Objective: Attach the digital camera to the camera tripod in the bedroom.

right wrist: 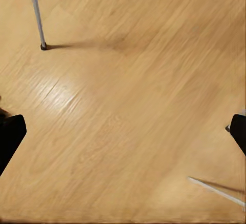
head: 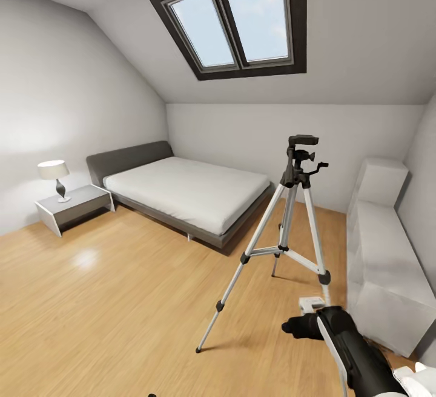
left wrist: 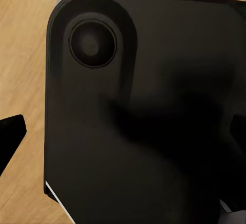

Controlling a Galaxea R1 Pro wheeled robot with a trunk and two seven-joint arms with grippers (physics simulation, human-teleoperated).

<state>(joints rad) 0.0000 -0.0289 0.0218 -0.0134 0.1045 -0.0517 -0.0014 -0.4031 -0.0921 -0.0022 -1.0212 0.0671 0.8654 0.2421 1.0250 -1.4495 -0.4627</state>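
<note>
The camera tripod (head: 290,227) stands upright on the light wood floor (head: 121,300) of the bedroom, with its three silver legs spread and its black head with the pan handle on top. In the head view it is ahead of the right arm (head: 357,348), between the grey bed (head: 188,191) and the white cabinet (head: 381,263) at the wall.

The right gripper (right wrist: 123,134) is wide open and holds nothing: its two black fingertips (right wrist: 10,137) appear at opposite edges of the right wrist view, and between the jaws there is only bare floor. One tripod leg with its black foot (right wrist: 43,45) stands beyond the jaws, well apart from them.

In the left wrist view a large dark body with a round disc (left wrist: 92,43) is between the finger tips (left wrist: 11,131) of the left gripper (left wrist: 125,131); I cannot tell what it is, or whether the jaws grip it.

A nightstand (head: 75,206) with a lamp (head: 54,179) stands beside the bed.
</note>
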